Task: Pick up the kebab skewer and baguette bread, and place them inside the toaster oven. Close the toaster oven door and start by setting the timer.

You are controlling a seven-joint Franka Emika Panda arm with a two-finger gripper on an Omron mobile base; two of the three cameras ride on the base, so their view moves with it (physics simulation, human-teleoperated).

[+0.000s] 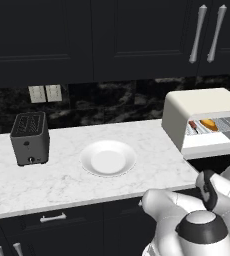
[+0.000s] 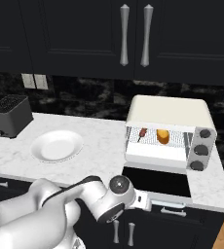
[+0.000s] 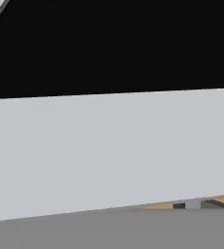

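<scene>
The cream toaster oven (image 1: 197,102) (image 2: 167,111) stands on the counter's right end. Its dark glass door (image 2: 155,180) (image 1: 214,162) lies folded down flat. On the rack inside rest the reddish-brown kebab skewer (image 2: 142,133) (image 1: 193,127) and, to its right, the golden baguette bread (image 2: 162,136) (image 1: 209,124). My arm bends low in front of the counter. The white hand of my gripper (image 2: 143,200) sits at the front edge of the lowered door, and its fingers are hidden. Nothing shows in its grasp. The hand view is close on a flat pale grey surface (image 3: 112,151) below black.
A white plate (image 1: 87,162) (image 2: 41,151) lies mid-counter, bare. A small dark slot toaster (image 1: 30,138) (image 2: 9,115) stands at the left. Three round knobs (image 2: 200,150) run down the oven's right side. Dark cabinets hang above and drawers sit below the counter.
</scene>
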